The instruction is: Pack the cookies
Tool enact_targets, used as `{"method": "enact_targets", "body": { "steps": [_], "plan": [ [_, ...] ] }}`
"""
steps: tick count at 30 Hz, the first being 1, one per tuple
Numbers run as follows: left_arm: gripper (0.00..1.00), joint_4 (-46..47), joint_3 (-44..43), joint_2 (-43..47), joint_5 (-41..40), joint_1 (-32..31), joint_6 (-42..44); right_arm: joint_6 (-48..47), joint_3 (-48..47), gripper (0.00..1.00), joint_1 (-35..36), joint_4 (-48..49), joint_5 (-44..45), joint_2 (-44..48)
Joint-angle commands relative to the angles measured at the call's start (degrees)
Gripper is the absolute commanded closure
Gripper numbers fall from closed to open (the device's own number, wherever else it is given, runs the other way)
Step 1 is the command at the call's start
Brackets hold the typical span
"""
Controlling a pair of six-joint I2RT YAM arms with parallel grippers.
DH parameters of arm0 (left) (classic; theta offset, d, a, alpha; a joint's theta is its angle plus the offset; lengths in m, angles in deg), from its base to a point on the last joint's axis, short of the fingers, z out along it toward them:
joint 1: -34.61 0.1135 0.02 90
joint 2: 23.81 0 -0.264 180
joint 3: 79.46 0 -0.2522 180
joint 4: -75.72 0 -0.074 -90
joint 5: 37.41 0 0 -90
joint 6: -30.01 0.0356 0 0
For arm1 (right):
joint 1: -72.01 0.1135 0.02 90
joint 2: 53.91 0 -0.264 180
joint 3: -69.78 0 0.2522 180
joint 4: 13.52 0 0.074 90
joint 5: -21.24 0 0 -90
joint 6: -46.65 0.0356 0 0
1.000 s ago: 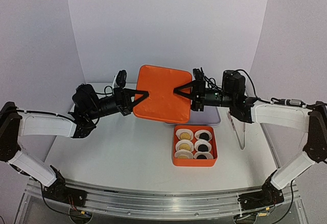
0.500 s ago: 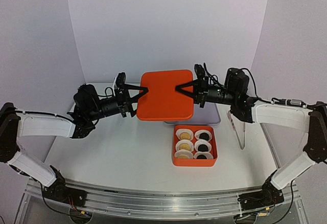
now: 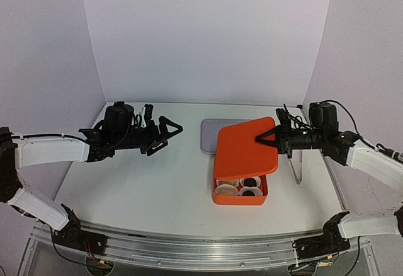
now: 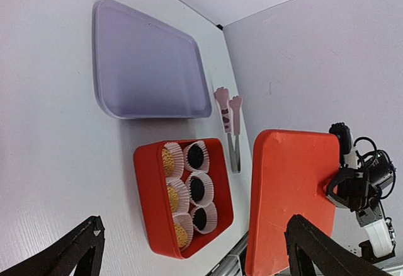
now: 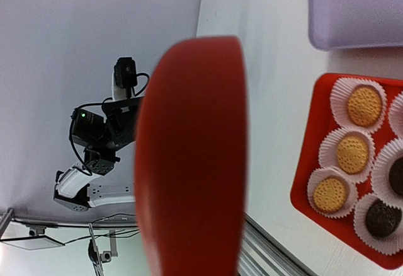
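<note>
- The lid (image 3: pixel 242 150) has swung from mid-air behind the box (image 3: pixel 239 198) to hang tilted over it, hiding its back rows.
- The left tool (image 3: pixel 169 131) has let go; it gapes wide and empty, well apart.
- The right tool (image 3: pixel 263 139) alone pinches the lid's right edge.
- Six cookies (image 5: pixel 346 153) sit in cups (image 5: pixel 323 155) inside the box on the bench (image 3: pixel 157 181); only closing seems left.

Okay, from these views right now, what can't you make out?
Top view: the orange lid overhangs the orange box, hiding some cookies.
Right wrist view: the blurred lid fills the middle, hiding the fingers of the right gripper; the frame edge clips the dark cookies.
</note>
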Motion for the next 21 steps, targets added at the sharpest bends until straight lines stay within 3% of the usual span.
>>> {"method": "enact_targets", "body": {
  "steps": [1,14,21],
  "plan": [
    [0.01,-1.6,-4.9,-5.9,3.4,-0.6,3.0,-0.6,3.9,1.00,-3.7,-5.9,-5.2,1.8],
    [0.00,0.4,-15.2,-22.1,11.4,-4.5,5.2,-5.4,7.5,1.00,-8.3,-4.5,-9.9,-4.0],
    [0.00,0.2,-17.5,-25.6,13.2,-5.0,5.6,-3.6,8.2,0.99,-8.3,4.5,-11.9,-8.6]
  ]
}}
